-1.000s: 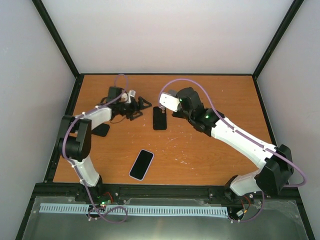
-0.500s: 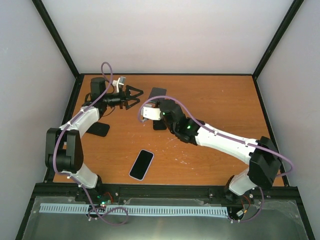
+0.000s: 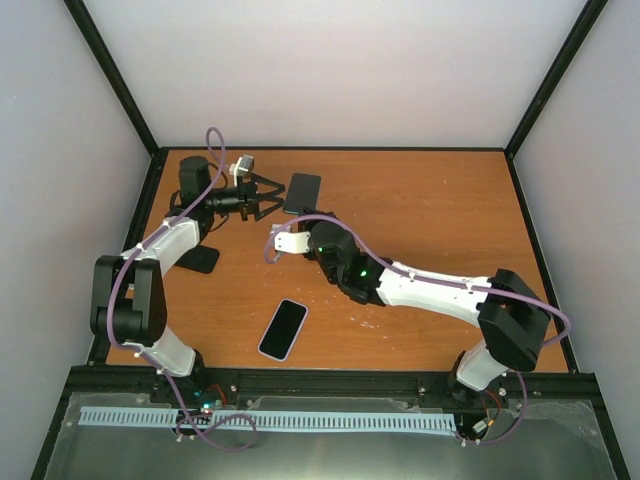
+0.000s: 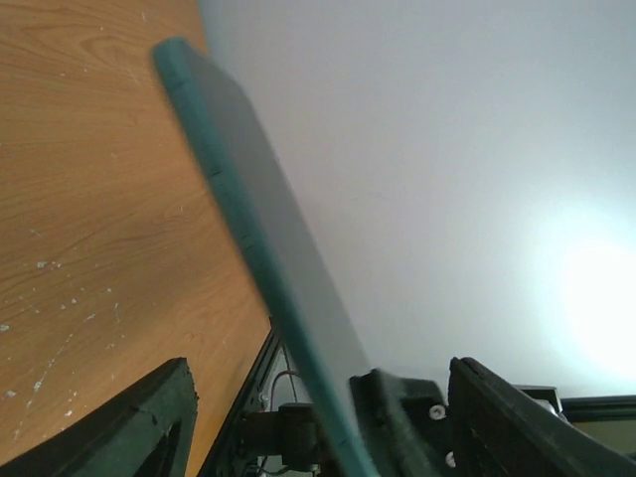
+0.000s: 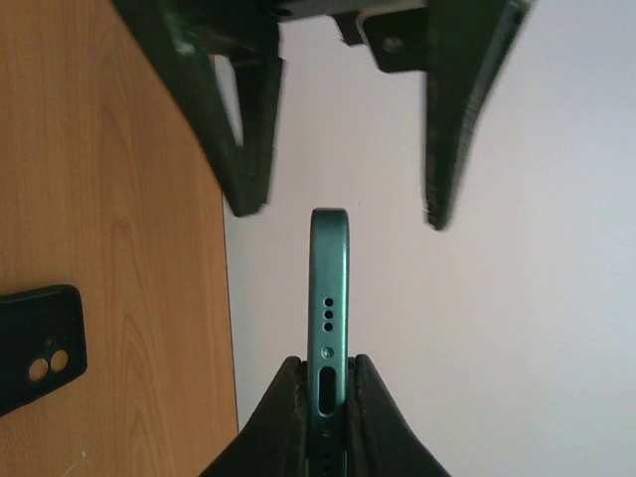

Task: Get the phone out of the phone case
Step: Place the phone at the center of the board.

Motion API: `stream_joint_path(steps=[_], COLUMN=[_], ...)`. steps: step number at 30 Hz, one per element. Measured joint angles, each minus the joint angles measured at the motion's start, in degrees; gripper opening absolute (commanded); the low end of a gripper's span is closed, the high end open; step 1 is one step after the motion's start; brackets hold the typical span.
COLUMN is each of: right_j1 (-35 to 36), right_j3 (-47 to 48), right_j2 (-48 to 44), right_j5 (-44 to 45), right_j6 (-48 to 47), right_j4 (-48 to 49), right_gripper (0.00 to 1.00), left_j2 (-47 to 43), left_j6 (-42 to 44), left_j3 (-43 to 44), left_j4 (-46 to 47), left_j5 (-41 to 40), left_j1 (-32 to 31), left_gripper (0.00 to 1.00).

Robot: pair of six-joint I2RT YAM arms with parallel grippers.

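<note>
Lifted off the middle of the orange wooden table point(image 3: 430, 200), the slim dark green phone point(image 5: 329, 328) now hangs in the air near the back left. It is pinched at its charging-port end by the right gripper point(image 5: 326, 370), which is clamped tight on it. The left gripper point(image 3: 272, 197) has swung back to meet it. Its jaws have narrowed from their widest but are still parted, one finger on each side of the phone's far end and neither touching it. This looks like a handover or a two-handed hold being set up.

A soft black phone case with camera cut-outs point(image 5: 40, 343) lies flat on the table below the right gripper, apparently empty, so the phone seems already free of it. A second phone with a pale rim and dark screen point(image 3: 283, 329) lies nearer the front, well apart. Nothing stands between the left fingers and the phone.
</note>
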Motion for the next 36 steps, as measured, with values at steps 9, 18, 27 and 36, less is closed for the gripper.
stream_joint_path(steps=[9,18,27,36], right_j1=[2.1,3.5,3.9,4.1], right_j3=[-3.9,-6.5,-8.7,-9.7], right_j2=[2.1,3.1,4.3,4.1], right_j5=[1.4,1.4,1.7,1.8], right_j6=[-5.4,-10.7,-14.9,-14.4], right_j4=[10.6,20.3,24.9,28.0], right_gripper=[0.03,0.03,0.21,0.66], left_j2=[0.0,0.0,0.1,0.7], left_j6=[-3.8,-4.8,-7.2,-3.3], left_j3=[-0.4,-0.4,-0.4,0.7], left_j4=[3.2,4.2,2.7,1.4], left_j5=[1.3,1.8,2.1,1.5], left_j1=[-0.7,-2.1,-2.4,-1.6], left_gripper=[0.38,0.2,0.01,0.01])
